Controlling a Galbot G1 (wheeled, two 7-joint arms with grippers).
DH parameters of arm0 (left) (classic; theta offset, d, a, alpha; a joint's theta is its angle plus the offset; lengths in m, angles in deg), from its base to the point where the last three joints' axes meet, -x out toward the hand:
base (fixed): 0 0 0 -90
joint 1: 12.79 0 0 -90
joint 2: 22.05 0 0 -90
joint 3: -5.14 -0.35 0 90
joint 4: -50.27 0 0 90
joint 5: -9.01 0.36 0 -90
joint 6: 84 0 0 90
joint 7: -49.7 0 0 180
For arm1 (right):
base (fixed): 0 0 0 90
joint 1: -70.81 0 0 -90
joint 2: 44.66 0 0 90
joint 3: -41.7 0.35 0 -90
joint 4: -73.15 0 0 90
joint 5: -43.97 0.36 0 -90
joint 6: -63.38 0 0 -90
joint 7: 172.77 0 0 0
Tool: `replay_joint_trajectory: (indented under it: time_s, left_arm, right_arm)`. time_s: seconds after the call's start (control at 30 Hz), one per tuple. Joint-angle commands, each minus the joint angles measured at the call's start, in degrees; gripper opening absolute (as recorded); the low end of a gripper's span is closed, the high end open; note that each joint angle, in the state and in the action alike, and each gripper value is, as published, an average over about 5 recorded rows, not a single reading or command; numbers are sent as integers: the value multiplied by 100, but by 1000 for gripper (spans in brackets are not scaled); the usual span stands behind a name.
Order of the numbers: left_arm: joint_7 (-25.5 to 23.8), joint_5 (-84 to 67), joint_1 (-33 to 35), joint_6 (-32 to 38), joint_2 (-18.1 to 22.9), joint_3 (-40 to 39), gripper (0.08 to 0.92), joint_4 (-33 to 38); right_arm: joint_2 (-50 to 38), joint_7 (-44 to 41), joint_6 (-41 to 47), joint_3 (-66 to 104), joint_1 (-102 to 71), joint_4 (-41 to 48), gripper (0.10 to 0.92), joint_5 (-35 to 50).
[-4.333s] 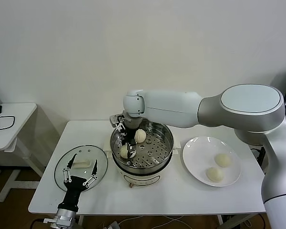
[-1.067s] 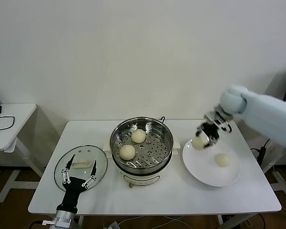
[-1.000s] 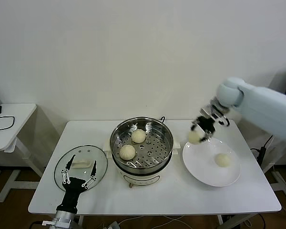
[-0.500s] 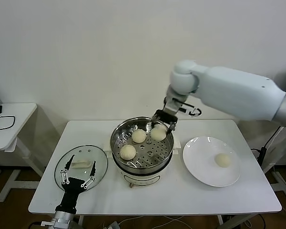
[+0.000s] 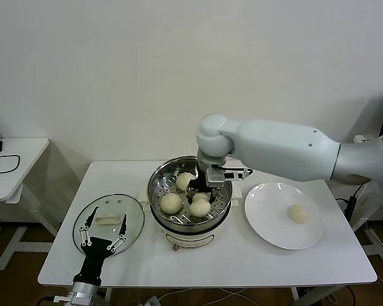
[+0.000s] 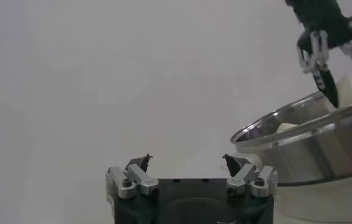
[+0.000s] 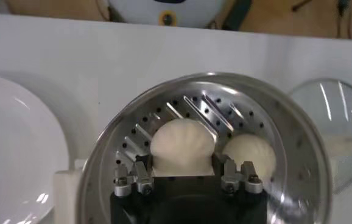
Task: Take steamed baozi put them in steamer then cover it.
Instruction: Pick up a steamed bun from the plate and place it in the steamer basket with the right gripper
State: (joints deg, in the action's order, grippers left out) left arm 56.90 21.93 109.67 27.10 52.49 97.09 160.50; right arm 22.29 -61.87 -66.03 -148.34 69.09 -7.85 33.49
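Inside the steamer (image 5: 225, 185) at mid-desk, the right gripper (image 5: 201, 196) pinches one steamed baozi (image 7: 183, 146) between its fingers, low over the perforated floor. Two more buns (image 5: 171, 203) sit in the basket just beside it, toward the left rim. A fourth bun (image 5: 297, 213) lies on the white plate (image 5: 268, 226) near the desk's right edge. The cover (image 5: 108, 210) rests flat at the left front corner, where the left gripper (image 6: 187, 167) hangs spread above it.
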Motion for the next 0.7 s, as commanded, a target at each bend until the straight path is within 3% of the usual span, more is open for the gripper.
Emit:
replay_joint_trajectory:
  time_s: [0.03,0.43,0.7]
  left_arm:
    - [1,-8,-3,10,1,8,823,-11]
    - [1,-29,-6,41,-1,16,823,-32]
    - [-1,-36,-8,43,6,20,823,-35]
  right_arm:
    - [202,24,-510,123,-393,-7,662,-649]
    - [224,-41,-595,136,-401,-62,684,-747]
    - [101,-75,-604,221,-373,-157,806,-782]
